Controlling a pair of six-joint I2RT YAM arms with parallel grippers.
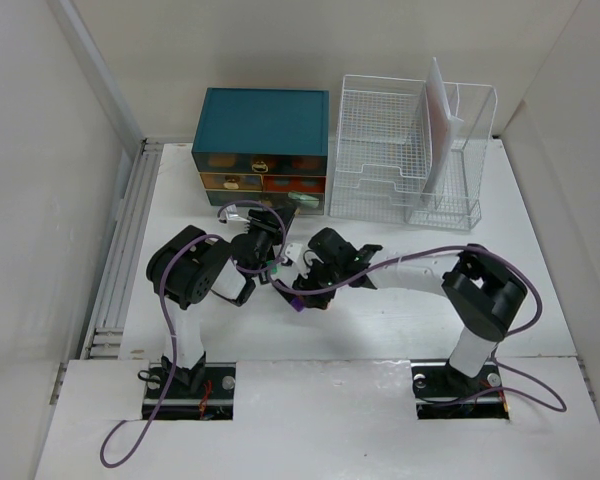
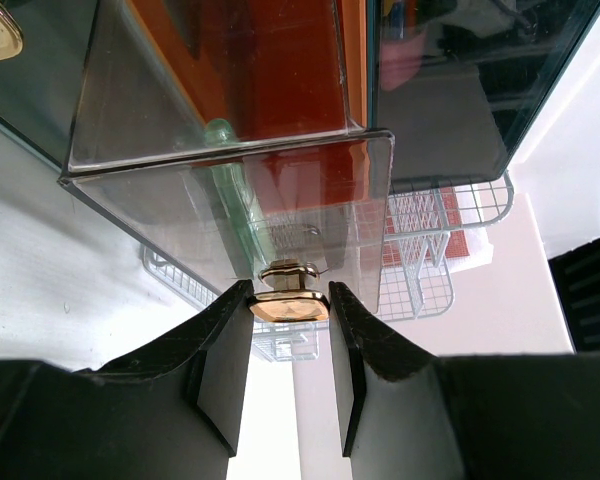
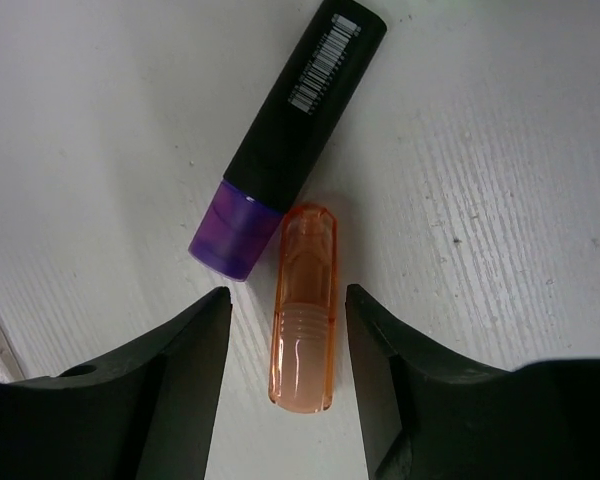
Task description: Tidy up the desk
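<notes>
My left gripper (image 2: 290, 300) is shut on the gold knob (image 2: 290, 306) of a clear drawer (image 2: 230, 190), which is pulled out from the teal drawer chest (image 1: 262, 140). Something pale green lies inside the drawer. On the white desk (image 1: 400, 325), my right gripper (image 3: 288, 300) is open. A translucent orange cap (image 3: 304, 300) lies flat between its fingers, with a gap on both sides. Beside the cap lies a black highlighter (image 3: 300, 110) with a purple cap. From above, the left gripper (image 1: 270, 222) is at the chest's front and the right gripper (image 1: 305, 287) is just before it.
A white wire-mesh file rack (image 1: 400, 150) holding upright white sheets (image 1: 438, 110) stands right of the chest at the back. Grooved pale rails (image 1: 120, 250) run along the desk's left side. Purple cables loop around both arms.
</notes>
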